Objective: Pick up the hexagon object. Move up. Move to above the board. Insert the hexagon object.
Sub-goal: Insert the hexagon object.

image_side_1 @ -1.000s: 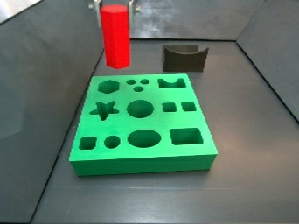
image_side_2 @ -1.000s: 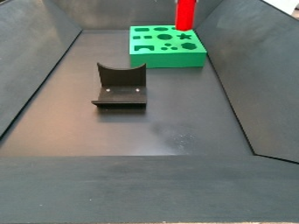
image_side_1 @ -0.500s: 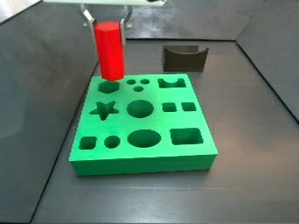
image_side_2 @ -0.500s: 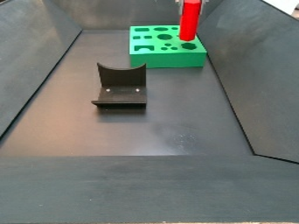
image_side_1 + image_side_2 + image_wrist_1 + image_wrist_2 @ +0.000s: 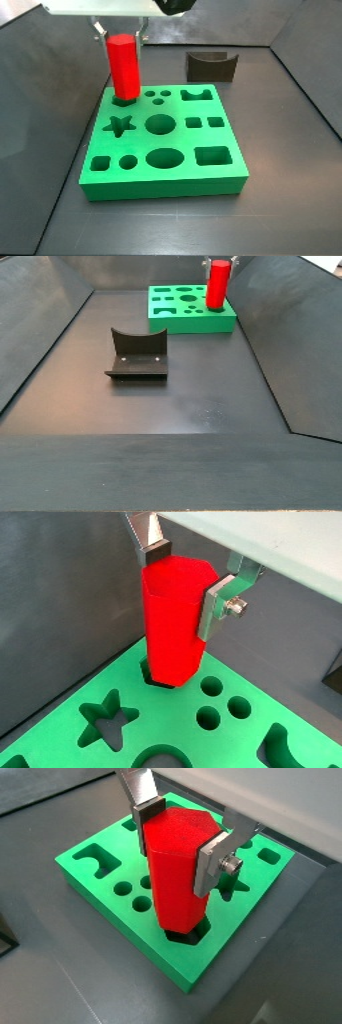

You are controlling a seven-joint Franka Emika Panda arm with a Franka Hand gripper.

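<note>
pick, lift and carry look done to us; we're in the insert step. the gripper (image 5: pixel 187 580) is clamped on the hexagon object (image 5: pixel 173 622) near its top, silver fingers (image 5: pixel 221 596) flat against two opposite faces in both wrist views. the peg stands upright with its lower end just above the hexagon hole (image 5: pixel 187 934) at a corner of the board (image 5: pixel 96 865); all of its length is above the green surface, so we judge the push down and the release are left.

left to right in a side view: a bare strip of dark floor (image 5: pixel 40 160), then the board (image 5: pixel 167 175) with the red peg (image 5: pixel 123 68) at its far left corner under the gripper (image 5: pixel 120 30), then the star, round, square and oval holes, all empty. behind the board, well apart, sits a dark grey notched block (image 5: pixel 211 66). right of that only floor and a sloped dark wall (image 5: pixel 314 70).

surface is matte dark grey, boxed in by slanted walls. we see nothing near the peg's path, and we see no tilt
</note>
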